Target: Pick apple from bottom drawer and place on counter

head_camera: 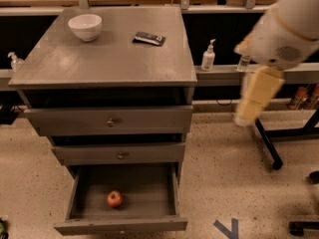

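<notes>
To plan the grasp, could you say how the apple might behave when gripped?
The apple, round and alone in the bottom drawer, would probably roll if nudged. Small, so likely light. The pincer hangs right of the cabinet.
</notes>
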Controlling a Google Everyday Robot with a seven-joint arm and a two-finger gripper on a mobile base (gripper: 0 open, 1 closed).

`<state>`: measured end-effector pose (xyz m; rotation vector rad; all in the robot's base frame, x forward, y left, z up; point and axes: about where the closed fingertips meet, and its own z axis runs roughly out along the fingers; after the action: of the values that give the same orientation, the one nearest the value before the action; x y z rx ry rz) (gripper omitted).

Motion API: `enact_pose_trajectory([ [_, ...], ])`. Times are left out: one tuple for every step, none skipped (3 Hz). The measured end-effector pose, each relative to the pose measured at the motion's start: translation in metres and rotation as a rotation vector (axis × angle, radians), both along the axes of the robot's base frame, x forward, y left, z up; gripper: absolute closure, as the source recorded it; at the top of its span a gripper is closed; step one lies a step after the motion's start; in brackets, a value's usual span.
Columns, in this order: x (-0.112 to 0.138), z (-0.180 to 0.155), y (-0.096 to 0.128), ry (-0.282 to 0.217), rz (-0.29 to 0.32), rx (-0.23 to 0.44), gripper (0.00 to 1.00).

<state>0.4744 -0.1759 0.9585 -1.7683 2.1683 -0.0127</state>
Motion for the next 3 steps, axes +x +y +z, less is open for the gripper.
enact_pose_trajectory([
  [0.045,-0.054,0.106,0.042,0.088,0.106,0.00],
  [0.064,-0.084,0.144,0.031,0.100,0.156,0.00],
  [0.065,-0.080,0.142,0.020,0.097,0.158,0.00],
])
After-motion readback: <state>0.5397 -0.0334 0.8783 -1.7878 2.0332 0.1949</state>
